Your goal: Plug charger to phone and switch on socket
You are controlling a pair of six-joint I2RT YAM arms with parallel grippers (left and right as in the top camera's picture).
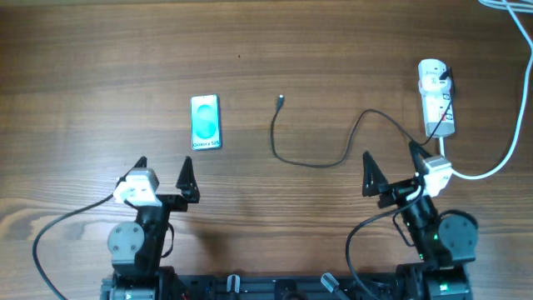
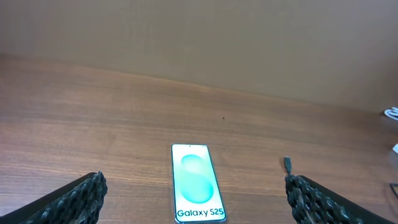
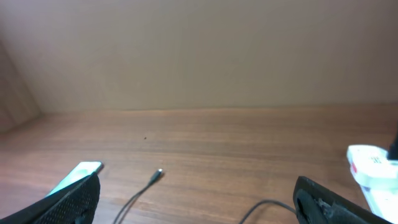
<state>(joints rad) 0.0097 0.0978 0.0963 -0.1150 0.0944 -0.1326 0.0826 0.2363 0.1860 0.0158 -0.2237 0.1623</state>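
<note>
The phone [image 1: 206,122] lies flat on the wooden table with its teal screen lit and small text at its near end; it shows in the left wrist view [image 2: 197,183] and partly in the right wrist view [image 3: 82,170]. The charger cable [image 1: 312,161] curves across the table, its connector tip [image 1: 281,101] free to the right of the phone, also in the right wrist view [image 3: 156,176]. The socket [image 1: 435,96], a white power strip with a black plug, lies at the far right [image 3: 371,171]. My left gripper [image 1: 164,171] is open and empty, near of the phone. My right gripper [image 1: 389,165] is open and empty, near of the cable.
A thick white cord [image 1: 510,142] runs from the socket's near end along the right edge and off the far right corner. The wooden table [image 1: 100,75] reaches to a plain wall behind it in the wrist views.
</note>
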